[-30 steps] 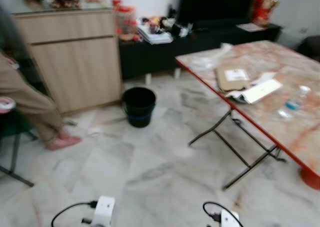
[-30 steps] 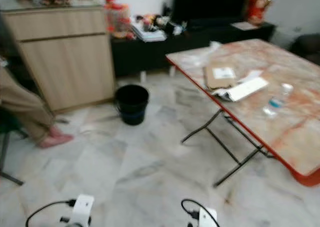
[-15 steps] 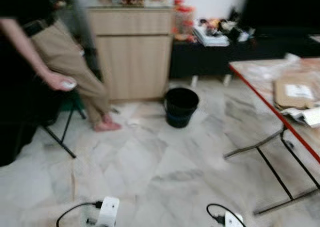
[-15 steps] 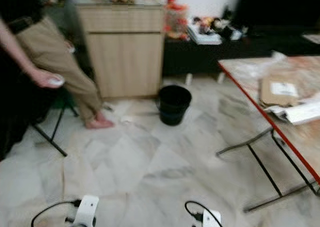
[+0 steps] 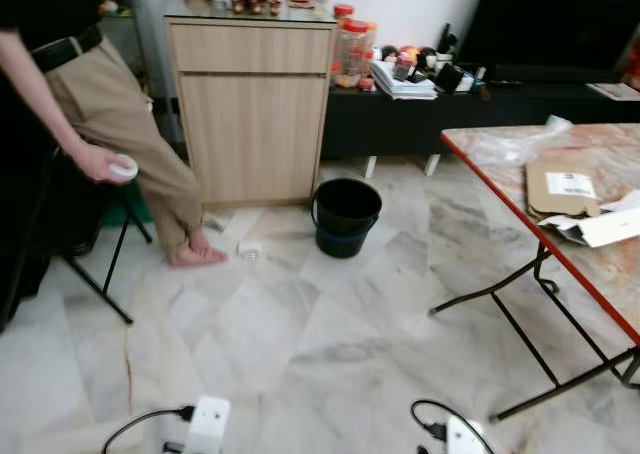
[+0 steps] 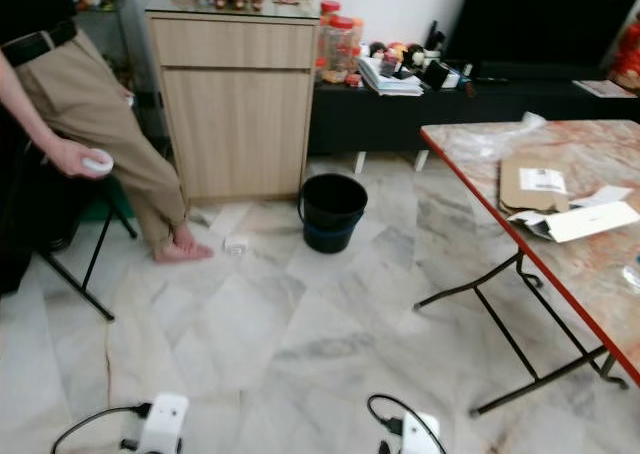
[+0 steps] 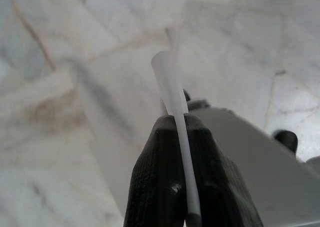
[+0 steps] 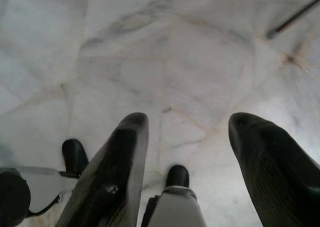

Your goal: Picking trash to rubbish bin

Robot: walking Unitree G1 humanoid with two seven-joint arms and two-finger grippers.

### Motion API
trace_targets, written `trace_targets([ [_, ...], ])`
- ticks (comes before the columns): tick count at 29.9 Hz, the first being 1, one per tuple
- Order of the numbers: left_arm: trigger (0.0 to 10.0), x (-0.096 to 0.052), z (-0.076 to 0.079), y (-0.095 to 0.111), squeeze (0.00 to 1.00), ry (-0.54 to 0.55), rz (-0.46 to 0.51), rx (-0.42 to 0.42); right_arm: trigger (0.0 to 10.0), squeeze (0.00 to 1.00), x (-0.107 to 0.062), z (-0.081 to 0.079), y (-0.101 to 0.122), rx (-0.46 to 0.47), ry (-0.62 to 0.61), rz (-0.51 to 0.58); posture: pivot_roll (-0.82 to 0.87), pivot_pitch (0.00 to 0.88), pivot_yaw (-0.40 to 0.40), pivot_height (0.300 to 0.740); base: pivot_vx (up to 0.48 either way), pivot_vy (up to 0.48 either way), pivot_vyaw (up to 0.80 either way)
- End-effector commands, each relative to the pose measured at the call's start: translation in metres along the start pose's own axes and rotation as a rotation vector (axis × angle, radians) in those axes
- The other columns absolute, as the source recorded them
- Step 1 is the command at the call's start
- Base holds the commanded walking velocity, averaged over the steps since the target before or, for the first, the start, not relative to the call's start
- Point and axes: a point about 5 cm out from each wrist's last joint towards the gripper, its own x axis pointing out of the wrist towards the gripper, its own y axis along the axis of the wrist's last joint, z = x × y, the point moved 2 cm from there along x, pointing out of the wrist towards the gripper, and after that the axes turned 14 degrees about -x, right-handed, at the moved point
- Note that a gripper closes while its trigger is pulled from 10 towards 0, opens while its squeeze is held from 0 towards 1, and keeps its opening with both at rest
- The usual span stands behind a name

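The left tool [image 7: 181, 132] is clamped on a thin white scrap [image 7: 170, 84], likely light and limp, for the bin [image 5: 346, 215]; the right tool [image 8: 200, 152] gapes empty.

Home living room: marble floor [image 5: 300, 344], wooden cabinet [image 5: 255, 114] upper left, television [image 5: 560, 19] upper right, folding table [image 5: 590, 214] right.

A bucket [image 5: 346, 216] stands on the floor [image 5: 300, 344] before the cabinet [image 5: 250, 109]. Left of it, just beside a person's foot [image 5: 197, 256], lies a small scrap [image 5: 248, 248]. A folding table [image 5: 580, 224] at right carries a cardboard envelope [image 5: 560, 188].
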Motion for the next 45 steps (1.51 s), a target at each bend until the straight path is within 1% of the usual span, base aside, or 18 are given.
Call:
trace_targets([
  [1,10.0,0.0012,-0.0006,0.0068,0.0,0.004,0.014,0.02,10.0,0.0,0.0012,-0.0012,0.0057,0.008,-0.001,0.016,0.17,0.0,-0.109,0.74,0.435,0.0,0.0],
  [29,10.0,0.0012,0.0007,0.0067,0.0,-0.003,0.012,0.038,10.0,0.0,0.0009,-0.0006,0.0045,-0.003,-0.004,0.014,0.16,0.0,-0.106,0.74,0.432,0.0,0.0],
  [45,10.0,0.0013,0.0011,0.007,0.0,0.001,0.014,0.025,10.0,0.0,0.0011,-0.0001,0.0063,0.002,-0.006,0.024,0.17,0.0,-0.117,0.74,0.424,0.0,0.0],
])
